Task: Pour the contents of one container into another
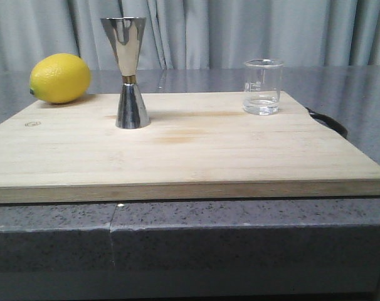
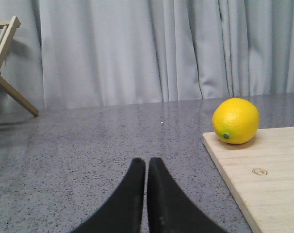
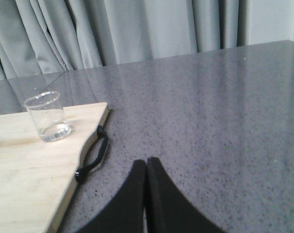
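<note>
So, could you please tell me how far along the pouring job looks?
The jigger and glass beaker both stand upright on the cutting board, apart. Both claws, left and right, are shut on nothing, off the board. That fits before pouring or after; the beaker's contents are unclear.

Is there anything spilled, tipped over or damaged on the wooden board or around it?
Nothing stands out. The metal jigger and the small glass beaker both stand upright on the cutting board, well apart, with no puddle showing. The lemon rests at the board's far left corner. Both grippers, left and right, are shut over bare counter.
</note>
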Controlling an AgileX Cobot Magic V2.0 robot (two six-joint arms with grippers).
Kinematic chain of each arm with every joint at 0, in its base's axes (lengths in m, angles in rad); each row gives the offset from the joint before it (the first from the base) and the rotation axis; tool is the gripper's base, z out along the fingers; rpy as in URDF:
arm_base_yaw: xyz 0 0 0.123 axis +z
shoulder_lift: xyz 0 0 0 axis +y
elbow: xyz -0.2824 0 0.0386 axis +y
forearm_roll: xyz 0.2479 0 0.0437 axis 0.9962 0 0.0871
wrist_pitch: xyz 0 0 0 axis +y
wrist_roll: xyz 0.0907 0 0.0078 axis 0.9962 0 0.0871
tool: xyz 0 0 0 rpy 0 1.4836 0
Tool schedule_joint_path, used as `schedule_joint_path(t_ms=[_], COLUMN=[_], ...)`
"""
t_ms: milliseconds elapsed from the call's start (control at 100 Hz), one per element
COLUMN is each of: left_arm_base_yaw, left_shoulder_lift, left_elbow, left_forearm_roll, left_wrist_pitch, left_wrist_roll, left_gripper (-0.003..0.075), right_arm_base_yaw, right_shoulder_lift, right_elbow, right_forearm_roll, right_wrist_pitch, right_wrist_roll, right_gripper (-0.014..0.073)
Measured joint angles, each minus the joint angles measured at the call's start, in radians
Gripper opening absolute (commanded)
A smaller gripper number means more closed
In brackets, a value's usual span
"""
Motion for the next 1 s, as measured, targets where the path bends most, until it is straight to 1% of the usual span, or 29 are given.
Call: schedule_joint_path(t_ms=[100,290,610,670,770,810,890,1000], left_arm_base_yaw=[0.0,0.0,0.0,0.0,0.0,0.0,0.0,0.0], left_shoulder_lift=[0.0,0.0,0.0,0.0,0.0,0.0,0.0,0.0], left_elbow=[0.0,0.0,0.0,0.0,0.0,0.0,0.0,0.0], left_forearm_roll=[0.0,0.0,0.0,0.0,0.0,0.0,0.0,0.0], left_wrist_pitch=[-0.002,-0.002,-0.002,-0.002,-0.002,-0.002,-0.002,-0.002], left_wrist_roll=[0.0,0.0,-0.002,-0.002,-0.002,-0.002,-0.002,-0.002], left_gripper=[-0.0019,-0.0019,-0.0019,-0.0019,-0.0019,-0.0019,-0.0019,-0.0019], right_arm_base_yaw=[-0.002,-0.002,-0.002,-0.002,-0.002,-0.002,-0.002,-0.002], right_shoulder_lift=[-0.016,-0.018,-0.018,-0.018,-0.02,-0.02,-0.02,-0.02], right_elbow=[0.099,0.11,0.11,0.11,0.11,0.11,0.11,0.11], right_forearm_roll=[0.018,0.037,0.035,-0.01,-0.153,-0.19,-0.223,-0.239], right_wrist_pitch=[-0.067,-0.162,-0.167,-0.167,-0.167,-0.167,-0.167,-0.167], right_wrist_roll=[0.0,0.0,0.002,0.033,0.179,0.21,0.247,0.259], right_gripper=[-0.0075,-0.0075,-0.0075,-0.0075,-0.0075,-0.0075,-0.0075,-0.0075])
